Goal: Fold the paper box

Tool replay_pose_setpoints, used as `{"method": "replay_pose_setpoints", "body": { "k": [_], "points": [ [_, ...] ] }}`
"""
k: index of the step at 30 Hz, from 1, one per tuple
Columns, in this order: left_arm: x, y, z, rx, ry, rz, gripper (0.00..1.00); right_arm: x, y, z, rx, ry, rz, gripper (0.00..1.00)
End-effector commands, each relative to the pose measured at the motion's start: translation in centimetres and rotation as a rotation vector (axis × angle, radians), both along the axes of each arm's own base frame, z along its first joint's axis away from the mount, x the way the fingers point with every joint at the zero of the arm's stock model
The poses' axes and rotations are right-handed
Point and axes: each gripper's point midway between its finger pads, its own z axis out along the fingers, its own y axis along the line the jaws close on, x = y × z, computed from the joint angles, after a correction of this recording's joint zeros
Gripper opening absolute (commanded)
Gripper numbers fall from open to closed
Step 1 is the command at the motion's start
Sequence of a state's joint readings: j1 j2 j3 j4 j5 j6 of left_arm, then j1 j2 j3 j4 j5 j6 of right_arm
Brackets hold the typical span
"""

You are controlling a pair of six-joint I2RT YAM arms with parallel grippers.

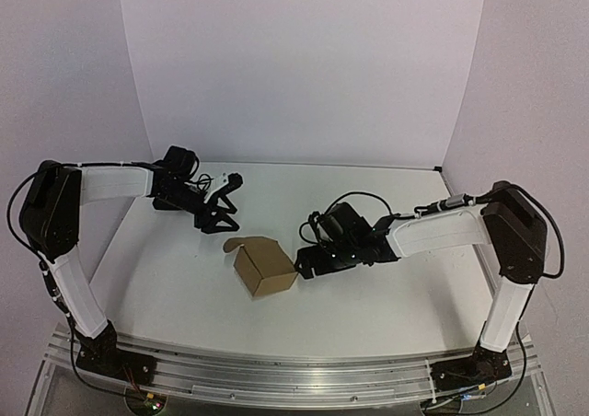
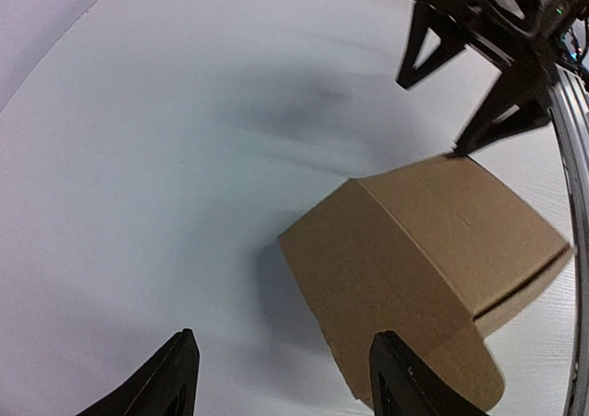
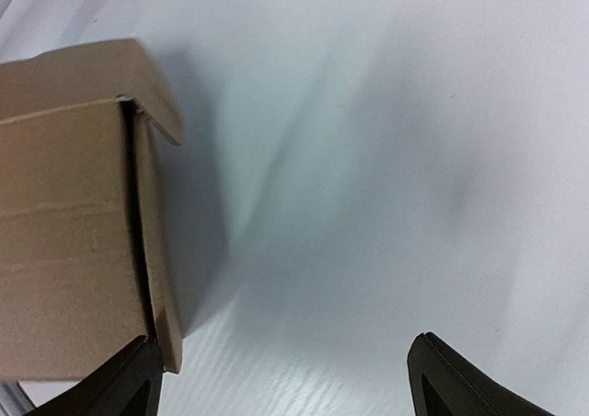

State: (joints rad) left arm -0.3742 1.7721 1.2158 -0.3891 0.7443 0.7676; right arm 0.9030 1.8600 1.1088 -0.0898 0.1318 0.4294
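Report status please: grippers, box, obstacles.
Left gripper open, right gripper open, both empty. Paper box folded, on table between them, one flap sticking out. No obstacle seen.

Lab test cell: white backdrop walls (image 1: 304, 66), white table (image 1: 184, 287), mounting rail (image 1: 294, 375).

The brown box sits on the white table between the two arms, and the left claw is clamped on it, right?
Not quite: the left gripper stands open and apart from the paper box, not clamped on it, as the top external view shows. The rest of what you say holds.

Paper box (image 1: 265, 267) btwn L tool (image 1: 228, 204), R tool (image 1: 302, 261) (flap open).
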Motion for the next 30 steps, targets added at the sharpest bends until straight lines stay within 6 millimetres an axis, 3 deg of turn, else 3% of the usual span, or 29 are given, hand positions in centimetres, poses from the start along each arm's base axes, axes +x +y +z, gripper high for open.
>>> {"method": "replay_pose_setpoints", "body": {
  "k": [1,4,9,11,14,18,22,27,30],
  "points": [
    [-1.8,0.5,0.8,-0.031,-0.008,-0.075,0.66,3.7,-1.1,1.1,-0.125,-0.099,0.077,0.95],
    [-1.6,0.8,0.6,-0.025,-0.024,-0.079,0.66,5.4,0.0,3.0,-0.143,-0.159,0.141,0.95],
    [-2.5,1.5,-0.6,0.026,-0.074,-0.137,0.64,6.0,0.3,6.6,-0.149,-0.196,0.160,0.95],
    [-3.0,1.9,-1.3,0.046,-0.089,-0.157,0.63,5.1,-0.1,7.8,-0.106,-0.159,0.124,0.94],
    [-3.3,2.1,-2.1,0.067,-0.137,-0.195,0.63,1.7,0.0,8.5,0.021,-0.040,0.102,0.91],
    [-2.3,2.0,-2.8,0.091,-0.189,-0.217,0.60,-4.7,0.4,7.6,0.100,0.119,0.163,0.90],
    [-1.3,1.5,-3.4,0.101,-0.220,-0.256,0.58,-8.6,-0.4,4.6,0.112,0.282,0.111,0.87],
    [-2.8,1.3,-5.5,0.133,-0.198,-0.351,0.55,-10.7,1.7,1.2,0.124,0.382,0.138,0.85],
    [-5.2,1.3,-6.5,0.131,-0.172,-0.407,0.55,-10.0,2.5,0.0,0.130,0.370,0.125,0.85]
  ]
}}
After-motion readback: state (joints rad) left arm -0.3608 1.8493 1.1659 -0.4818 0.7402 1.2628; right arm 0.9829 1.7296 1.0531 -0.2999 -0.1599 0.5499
